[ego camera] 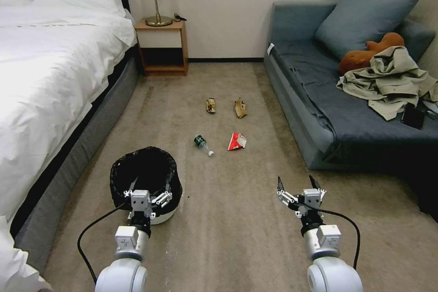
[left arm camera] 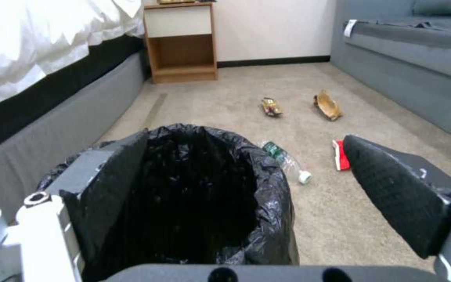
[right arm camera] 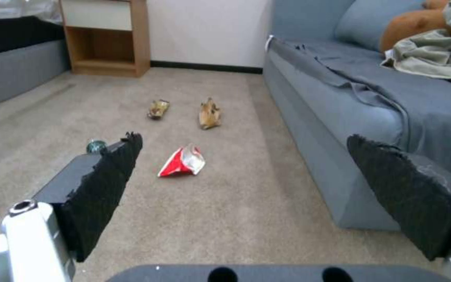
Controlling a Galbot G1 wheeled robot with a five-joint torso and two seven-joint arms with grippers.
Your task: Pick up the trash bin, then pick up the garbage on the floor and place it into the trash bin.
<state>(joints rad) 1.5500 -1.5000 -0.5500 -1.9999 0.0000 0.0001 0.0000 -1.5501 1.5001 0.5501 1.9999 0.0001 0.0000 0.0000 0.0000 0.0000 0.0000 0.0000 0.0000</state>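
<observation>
The trash bin (ego camera: 145, 174), white with a black bag folded over its rim, stands on the carpet at the left. My left gripper (ego camera: 149, 187) hangs open over the bin's near rim, touching nothing; the left wrist view looks into the trash bin (left arm camera: 210, 188) past the left gripper (left arm camera: 244, 139). The garbage lies beyond: a clear bottle (ego camera: 203, 143) (left arm camera: 285, 160), a red-white wrapper (ego camera: 237, 141) (right arm camera: 183, 161), a gold-brown wrapper (ego camera: 210, 105) (right arm camera: 158, 109) and crumpled brown paper (ego camera: 240, 108) (right arm camera: 209, 114). My right gripper (ego camera: 296, 187) (right arm camera: 244, 138) is open and empty above bare carpet.
A bed (ego camera: 45, 77) with a grey base runs along the left. A wooden nightstand (ego camera: 162, 45) with a lamp stands at the back wall. A blue-grey sofa (ego camera: 319, 114) with a cushion and clothes lines the right. Open carpet lies between them.
</observation>
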